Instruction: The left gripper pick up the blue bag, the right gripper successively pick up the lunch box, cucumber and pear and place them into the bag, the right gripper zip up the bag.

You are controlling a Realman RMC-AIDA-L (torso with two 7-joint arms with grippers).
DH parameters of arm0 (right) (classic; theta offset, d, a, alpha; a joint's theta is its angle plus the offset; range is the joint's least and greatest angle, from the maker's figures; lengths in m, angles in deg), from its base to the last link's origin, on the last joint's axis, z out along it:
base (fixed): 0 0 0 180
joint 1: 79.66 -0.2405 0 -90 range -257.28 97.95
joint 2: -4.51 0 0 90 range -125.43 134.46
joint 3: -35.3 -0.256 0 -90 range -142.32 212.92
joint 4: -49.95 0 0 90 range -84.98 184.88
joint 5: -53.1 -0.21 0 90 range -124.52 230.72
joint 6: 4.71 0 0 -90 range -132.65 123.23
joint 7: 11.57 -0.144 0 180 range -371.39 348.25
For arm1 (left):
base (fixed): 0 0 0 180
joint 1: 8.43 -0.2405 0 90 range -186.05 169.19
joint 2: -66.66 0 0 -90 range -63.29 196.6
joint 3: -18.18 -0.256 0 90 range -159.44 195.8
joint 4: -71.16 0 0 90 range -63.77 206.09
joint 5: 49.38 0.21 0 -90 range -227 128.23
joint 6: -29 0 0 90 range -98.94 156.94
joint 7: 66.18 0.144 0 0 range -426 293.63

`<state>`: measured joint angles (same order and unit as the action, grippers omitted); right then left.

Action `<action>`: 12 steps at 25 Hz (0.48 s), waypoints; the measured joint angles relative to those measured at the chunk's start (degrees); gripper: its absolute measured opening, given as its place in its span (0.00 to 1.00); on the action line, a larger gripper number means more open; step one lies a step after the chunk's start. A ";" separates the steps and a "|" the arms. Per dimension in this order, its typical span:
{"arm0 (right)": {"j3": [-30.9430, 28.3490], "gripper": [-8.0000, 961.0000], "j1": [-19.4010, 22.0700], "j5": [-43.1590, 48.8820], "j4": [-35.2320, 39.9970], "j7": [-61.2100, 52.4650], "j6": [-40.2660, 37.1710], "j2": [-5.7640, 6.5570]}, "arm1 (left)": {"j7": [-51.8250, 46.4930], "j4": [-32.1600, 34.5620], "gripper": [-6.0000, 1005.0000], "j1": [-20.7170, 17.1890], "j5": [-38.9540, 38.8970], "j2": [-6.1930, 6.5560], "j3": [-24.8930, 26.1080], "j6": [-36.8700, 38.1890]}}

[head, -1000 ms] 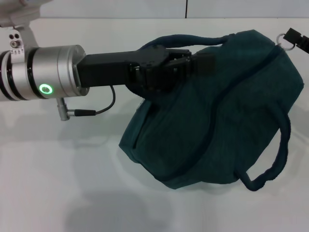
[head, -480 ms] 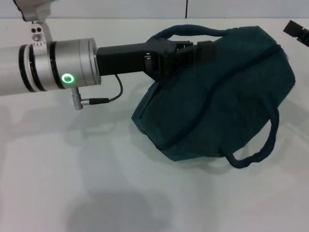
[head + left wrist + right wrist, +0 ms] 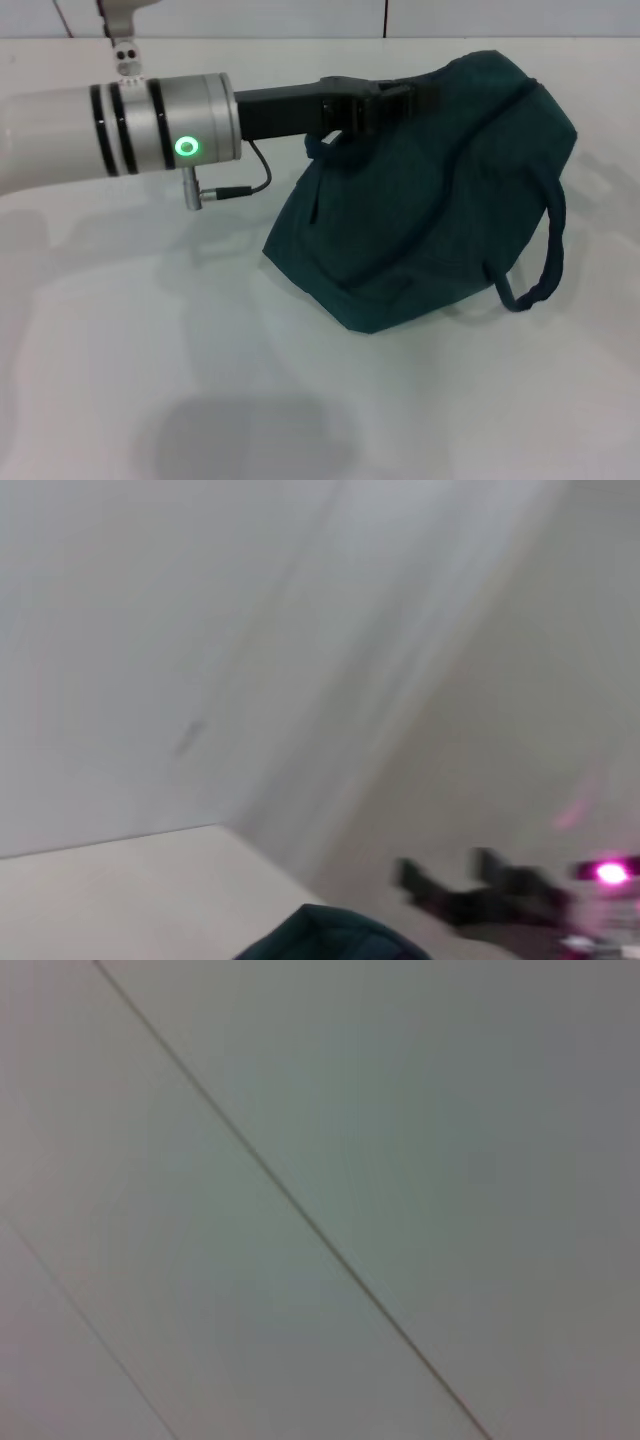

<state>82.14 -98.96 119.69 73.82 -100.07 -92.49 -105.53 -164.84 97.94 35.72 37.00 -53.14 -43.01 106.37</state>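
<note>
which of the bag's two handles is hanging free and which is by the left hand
The handle looping down the blue bag's right side hangs free; the other handle sits at the left hand.

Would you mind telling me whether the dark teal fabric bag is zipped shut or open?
Shut: the dark teal fabric bag shows unbroken fabric and no lining.

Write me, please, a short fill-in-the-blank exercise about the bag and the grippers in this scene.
1. The colour of the bag is dark ____.
2. The gripper holding the bag near its top is the ____ gripper.
3. The ring light on that arm's wrist glows ____.
4. The bag's bottom rests on the white ____.

Missing words: teal-blue; left; green; table
</note>
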 joint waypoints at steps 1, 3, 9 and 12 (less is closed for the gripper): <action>-0.11 0.67 0.29 -0.01 0.04 0.00 -0.13 0.02 | 0.02 -0.27 0.09 0.23 0.00 0.00 -0.13 -1.78; -0.12 0.80 0.55 0.02 -0.02 0.00 -0.18 0.10 | 0.36 -0.51 0.11 0.44 -0.06 0.00 -0.41 -4.99; -0.16 0.90 0.76 0.18 -0.08 0.02 -0.62 0.24 | 4.19 -0.75 0.18 -0.59 -2.30 0.00 0.20 -6.85; -0.17 0.91 0.76 0.17 0.21 0.07 -1.60 0.48 | 5.91 -0.43 0.30 -1.49 -5.46 0.00 -0.01 -6.52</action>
<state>81.97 -98.20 119.86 74.03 -99.99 -94.08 -105.05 -158.93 97.52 34.23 31.55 -53.14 -43.02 99.84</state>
